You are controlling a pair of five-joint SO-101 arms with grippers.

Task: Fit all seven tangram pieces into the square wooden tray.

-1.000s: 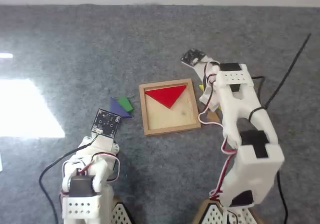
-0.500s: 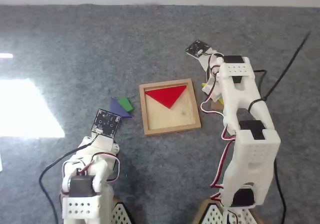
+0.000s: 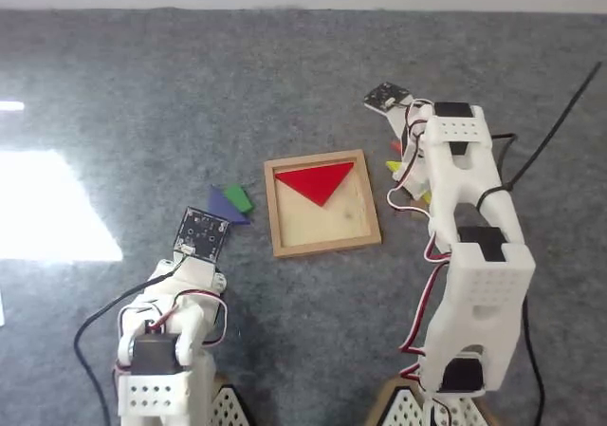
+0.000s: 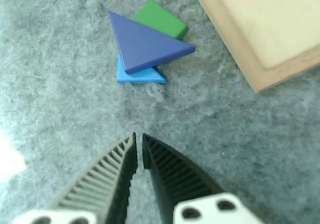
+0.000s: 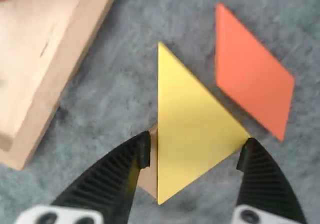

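Light-blue piece (image 4: 141,76) lies mostly under the dark blue triangle (image 4: 147,45). A tan piece (image 5: 150,181) shows only a sliver beneath the yellow triangle (image 5: 192,129). The frame edge cuts the tray (image 4: 244,54) in both my wrist views.

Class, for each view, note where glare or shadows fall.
High view: a bright glare patch whitens the mat at the left. Left wrist view: soft shadow lies beside the dark blue triangle. Right wrist view: a shadow hugs the outer edge of the wooden tray.
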